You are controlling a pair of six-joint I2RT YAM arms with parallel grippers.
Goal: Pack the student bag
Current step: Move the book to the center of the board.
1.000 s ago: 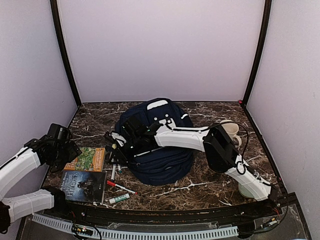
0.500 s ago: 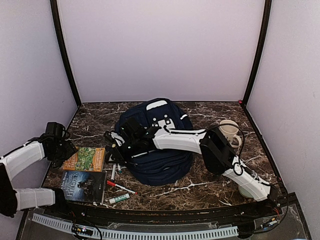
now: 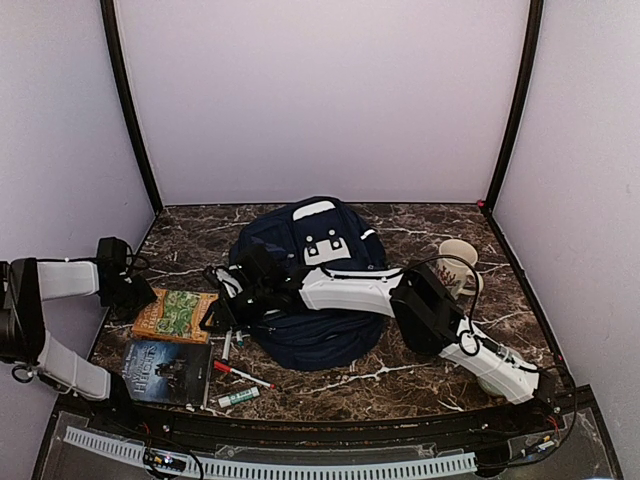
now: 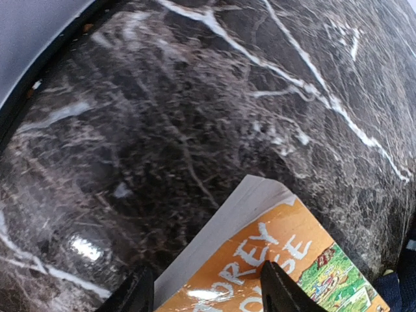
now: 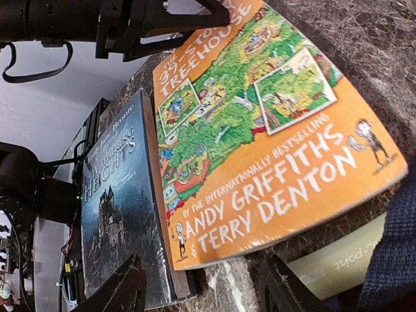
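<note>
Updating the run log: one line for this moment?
left jaws: open, astride orange book corner | right jaws: open, facing book | bag: right of book

Pale lilac walls (image 3: 320, 100) enclosed the bay on three sides, with black posts (image 3: 128, 110) at the rear corners. The surface (image 3: 380, 378) was dark brown marble-effect, veined white, glossy, evenly and softly lit.
</note>
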